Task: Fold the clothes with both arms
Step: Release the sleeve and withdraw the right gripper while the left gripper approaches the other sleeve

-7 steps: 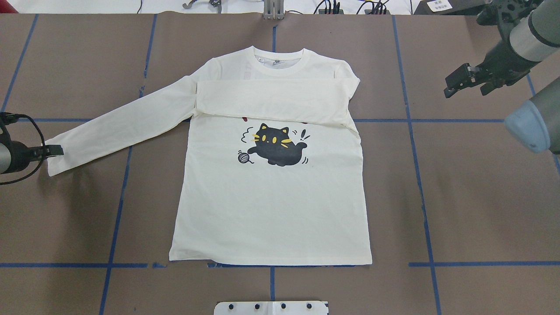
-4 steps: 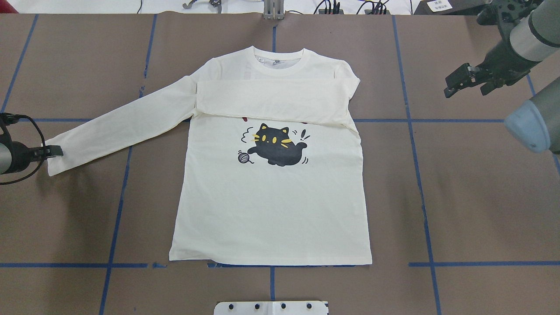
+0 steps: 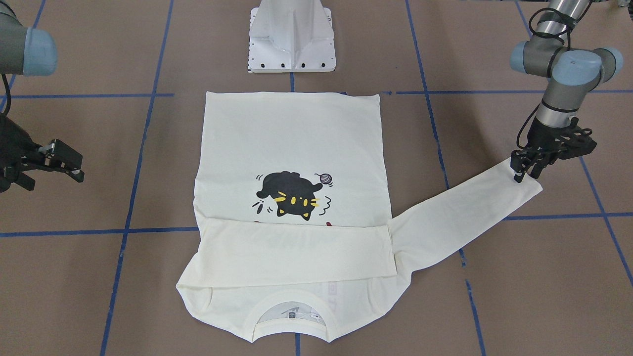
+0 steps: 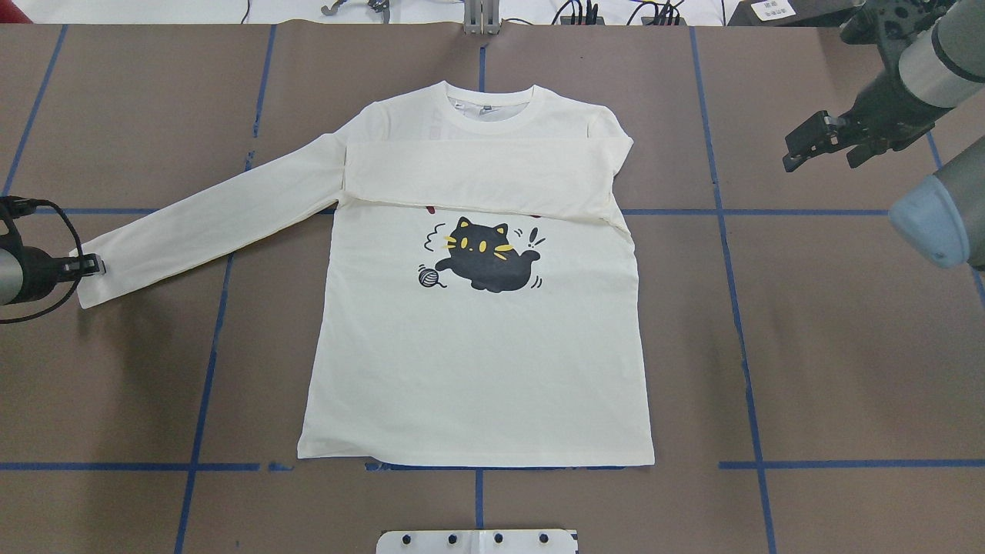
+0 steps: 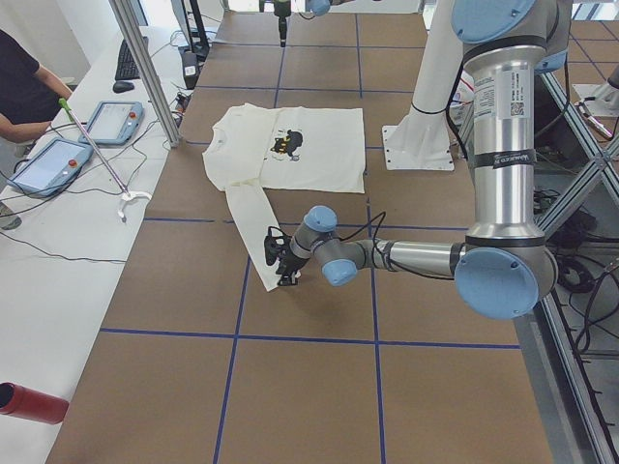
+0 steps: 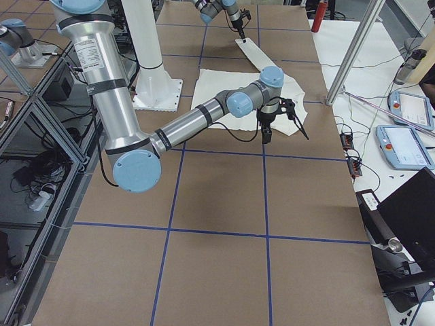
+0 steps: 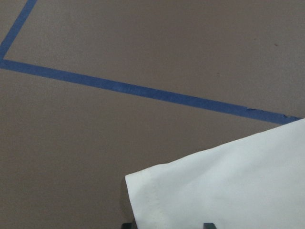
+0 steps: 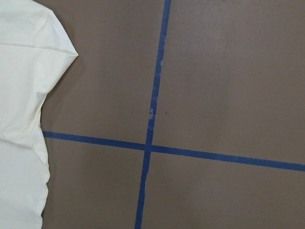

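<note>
Your shirt is lying flat mid-frame on the bench. It's likely feeling light and floppy, so you're closing on its cuff, far left. The left gripper is straddling that cuff, jaws apart. The right gripper is hovering upper right, spread.

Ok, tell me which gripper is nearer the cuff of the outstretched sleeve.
Left. The left gripper is right at the cuff, straddling its edge; the right gripper hangs well beyond the opposite side of the shirt.
</note>
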Motion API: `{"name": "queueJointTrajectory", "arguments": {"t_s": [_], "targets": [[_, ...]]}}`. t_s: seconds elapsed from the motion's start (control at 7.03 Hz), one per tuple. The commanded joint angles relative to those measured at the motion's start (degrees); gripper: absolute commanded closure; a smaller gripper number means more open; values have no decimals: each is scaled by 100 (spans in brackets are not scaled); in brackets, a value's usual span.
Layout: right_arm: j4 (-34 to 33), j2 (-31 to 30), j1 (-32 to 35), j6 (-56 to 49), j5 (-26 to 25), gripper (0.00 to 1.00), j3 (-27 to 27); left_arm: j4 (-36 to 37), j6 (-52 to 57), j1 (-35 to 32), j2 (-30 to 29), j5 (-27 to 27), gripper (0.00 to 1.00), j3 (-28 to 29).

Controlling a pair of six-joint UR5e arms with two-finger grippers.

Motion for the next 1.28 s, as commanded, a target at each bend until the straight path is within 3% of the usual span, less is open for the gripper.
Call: {"name": "queueJointTrajectory", "arguments": {"t_s": [0.0,0.57,0.85,1.14], "targets": [[-1,-1,1,0,-3,0,-4,0,7,2,-7,2,63,3],[-10,-1,27,0,6,0,-4,53,68,2,-42,-33,100,-313],[-19,-27,79,0,15,0,-4,236,77,2,-138,-60,100,-663],[42,-420,307,-9,111,0,40,1698,77,2,-1450,-139,100,-744]]}}
